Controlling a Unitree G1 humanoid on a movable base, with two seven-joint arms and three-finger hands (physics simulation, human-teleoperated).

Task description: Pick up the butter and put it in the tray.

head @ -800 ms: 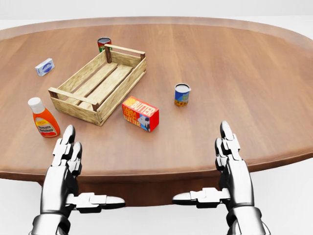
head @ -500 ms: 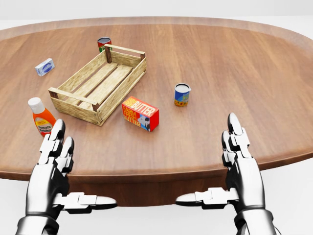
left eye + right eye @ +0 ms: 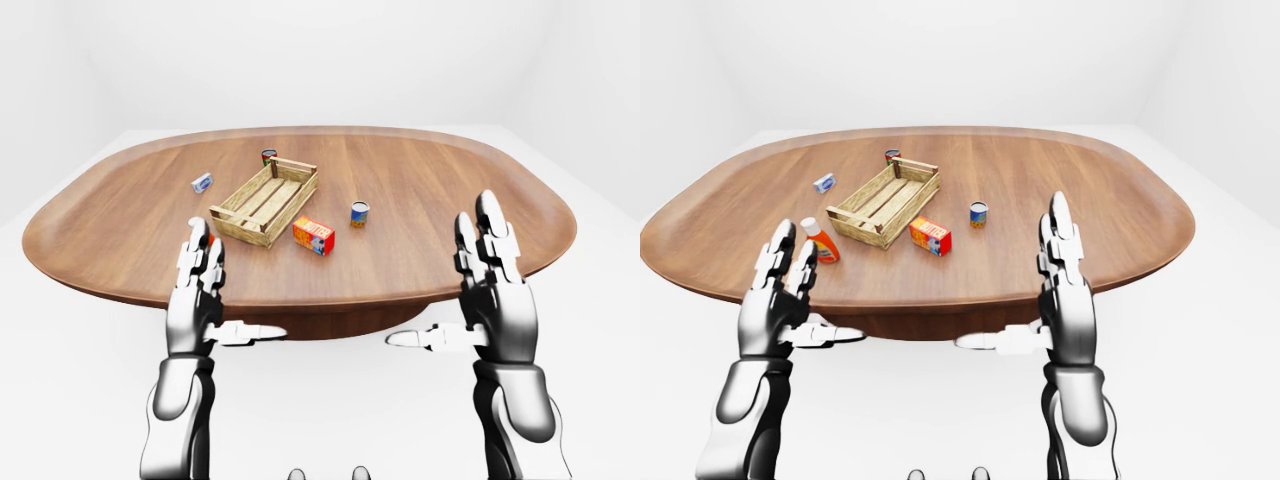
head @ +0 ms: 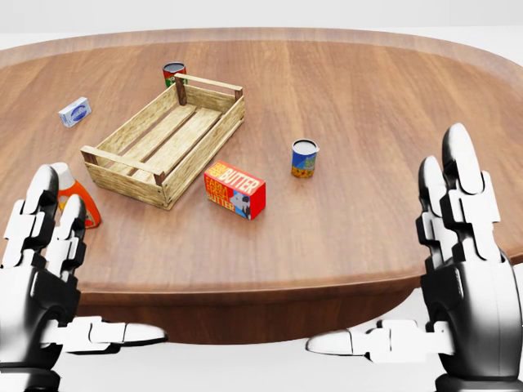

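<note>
The butter (image 4: 234, 189) lies on the table (image 4: 368, 106) at centre frame in the head view, just beside the lower right side of the wooden tray (image 4: 166, 139). The left hand (image 4: 41, 278) at lower left and the right hand (image 4: 462, 269) at lower right are both spread, fingers up, holding nothing.

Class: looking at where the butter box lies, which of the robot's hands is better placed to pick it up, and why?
Probably the left hand: the butter box lies left of centre beside the tray, while the right hand is farther off. Both are open.
</note>
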